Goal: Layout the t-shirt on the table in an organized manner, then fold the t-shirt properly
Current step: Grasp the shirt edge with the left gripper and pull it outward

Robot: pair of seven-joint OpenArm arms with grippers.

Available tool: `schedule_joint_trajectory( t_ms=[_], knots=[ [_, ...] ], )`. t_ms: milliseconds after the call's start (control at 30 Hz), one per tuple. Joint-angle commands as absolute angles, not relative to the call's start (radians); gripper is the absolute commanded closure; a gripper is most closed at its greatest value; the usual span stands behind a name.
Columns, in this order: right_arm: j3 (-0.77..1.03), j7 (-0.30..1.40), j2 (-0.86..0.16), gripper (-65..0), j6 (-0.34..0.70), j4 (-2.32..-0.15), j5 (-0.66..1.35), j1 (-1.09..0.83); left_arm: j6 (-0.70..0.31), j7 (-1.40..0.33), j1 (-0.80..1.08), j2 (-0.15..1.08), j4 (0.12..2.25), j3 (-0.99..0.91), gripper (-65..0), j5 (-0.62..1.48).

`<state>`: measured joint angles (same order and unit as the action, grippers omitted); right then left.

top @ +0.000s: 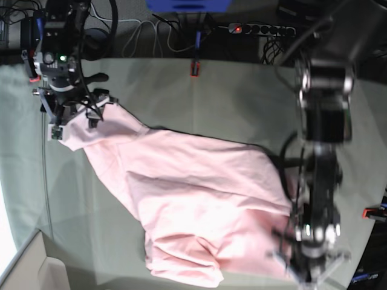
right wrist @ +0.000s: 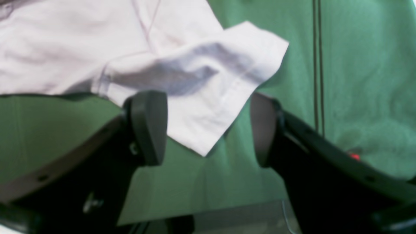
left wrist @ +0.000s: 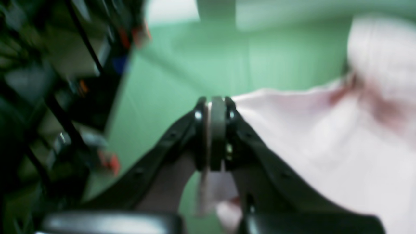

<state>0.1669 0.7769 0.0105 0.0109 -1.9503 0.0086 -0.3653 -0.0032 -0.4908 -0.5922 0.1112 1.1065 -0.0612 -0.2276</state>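
Between the pads of the left gripper sits a thin bit of the t-shirt: jaws pressed together, pinching pink fabric at an edge, with more cloth hanging just below the tips and the bulk spreading off to its right in the wrist view. That view is blurred, so how deep the bite goes is hard to tell. In the base view the left gripper sits at the shirt's near corner, arm smeared by blur.

Right gripper is spread wide, holding nothing. A sleeve lies flat just ahead of and between its fingers, its corner pointing back toward the gap, bare table to either side. In the base view it hovers at the far-left end of the shirt, over the sleeve tip.

Shirt lies bunched and diagonal across the table, creased, not yet laid flat; no lettering visible.

Risks, judged from here:
- left pinch looks shallow, near the hem; a fast pull may slip it out
- only one end is held; dragging now would swing or bunch the shirt instead of stretching it
- right fingers closing on the flat sleeve may catch a single layer, or the table cloth with it
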Motion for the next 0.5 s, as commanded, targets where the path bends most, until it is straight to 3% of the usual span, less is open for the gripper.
schedule_joint_trajectory(
  t_ms=[0, 100, 167, 300, 467],
  knots=[
    [0.168, 0.759, 0.005, -40.4, 0.013, -1.966, 0.010, -0.364, 0.005, -0.467, -0.670, 0.111, 1.053, -0.062, -0.9, -0.234],
    [0.168, 0.759, 0.004, -40.4, 0.013, -1.966, 0.010, -0.363, 0.005, -0.329, -0.835, 0.090, 0.771, -0.062, -1.5, -0.240],
    [0.170, 0.759, 0.002, -40.4, 0.013, -1.969, 0.008, -0.366, 0.005, -0.234, -0.946, 0.084, 0.552, -0.062, -6.0, -0.245],
    [0.171, 0.760, 0.002, -40.4, 0.013, -1.969, 0.008, -0.367, 0.005, -0.097, -1.090, 0.068, 0.282, -0.070, -26.1, -0.236],
    [0.171, 0.760, 0.002, -40.4, 0.013, -1.969, 0.008, -0.367, 0.005, -0.147, -1.013, 0.064, 0.381, -0.071, -53.3, -0.234]
  ],
)
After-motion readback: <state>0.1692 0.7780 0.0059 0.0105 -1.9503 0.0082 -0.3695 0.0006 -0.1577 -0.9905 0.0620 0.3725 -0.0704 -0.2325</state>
